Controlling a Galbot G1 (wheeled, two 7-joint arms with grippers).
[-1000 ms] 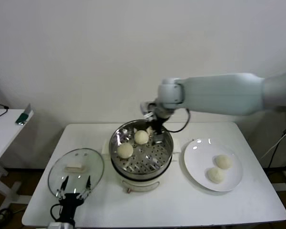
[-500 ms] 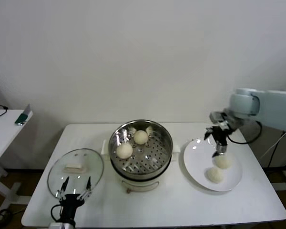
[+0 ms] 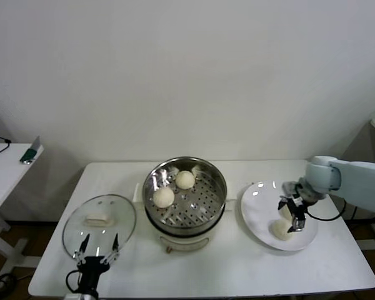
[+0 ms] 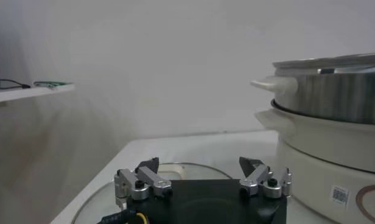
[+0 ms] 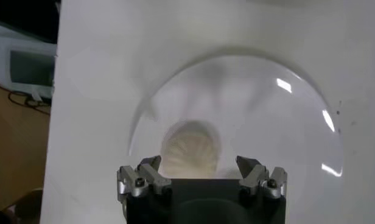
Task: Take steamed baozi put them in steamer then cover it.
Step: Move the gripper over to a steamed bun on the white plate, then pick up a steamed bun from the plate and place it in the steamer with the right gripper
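On the plate (image 3: 262,219) at the right of the table (image 3: 225,269), the right gripper (image 3: 292,214) stands low over the remaining baozi. One bun (image 3: 281,229) shows just near of the fingers in the head view. The right wrist view shows a pleated bun (image 5: 190,149) directly ahead, centred between the spread jaws, with nothing held. A second bun sits partly hidden under the gripper. The jaws are at full width and do not yet touch the dough; that stance suits a straddling approach to a soft round item.

Two baozi already lie in the steamer (image 3: 220,187) at table centre: one (image 3: 185,179) toward the far side of the perforated tray, one (image 3: 164,197) nearer and left of it. The right half of the tray is bare, which leaves room for the plate's stock. By my judgement the task stands about half done, and the step in hand is the pick of the third bun.

The cover (image 3: 122,219) lies flat on the table left of the steamer, handle up, well apart from the pot mouth so that loading stays unobstructed. The left gripper (image 3: 96,249) waits at the near edge of the cover, jaws wide and empty, placed for the closing step.

A side table (image 3: 0,172) stands far left.
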